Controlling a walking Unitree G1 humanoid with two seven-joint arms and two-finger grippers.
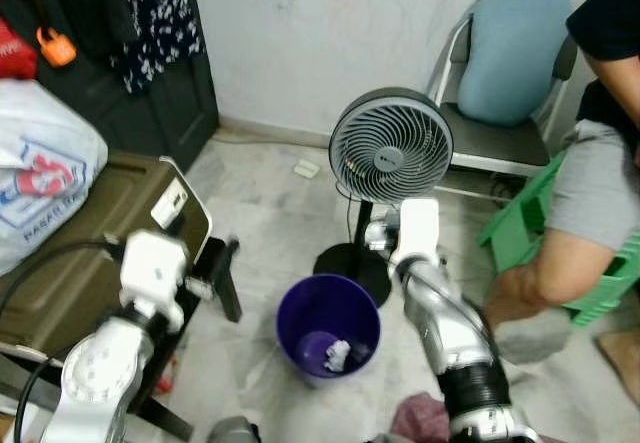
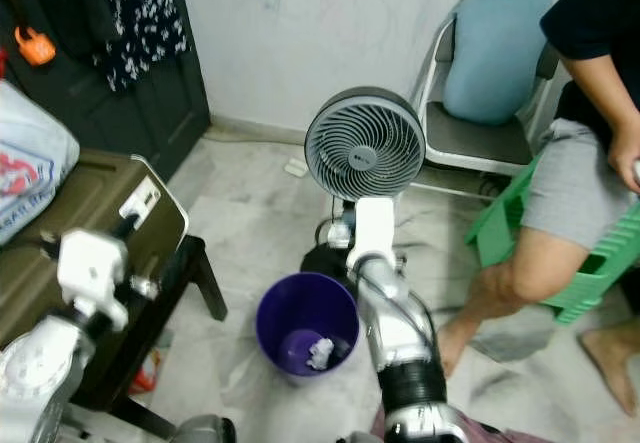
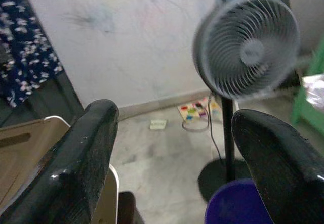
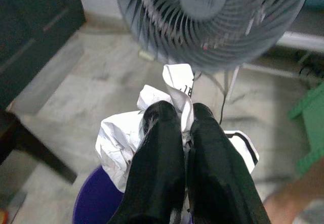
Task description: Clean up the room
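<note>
Crumpled white paper (image 4: 121,138) hangs above the purple bin (image 1: 328,323).

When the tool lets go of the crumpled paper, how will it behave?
The paper, pinched in the right tool, looks thin and creased, so it is probably light and floppy. It may drift as it falls. The bin seems close below, so it will likely land inside.

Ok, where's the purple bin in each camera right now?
Left eye: purple bin low centre, on the floor before the fan.
Right eye: bin low centre, left of the right arm.
Left wrist: rim under the fan's pole.
Right wrist: rim beneath the crumpled paper.
Shared landmark: the fan.
</note>
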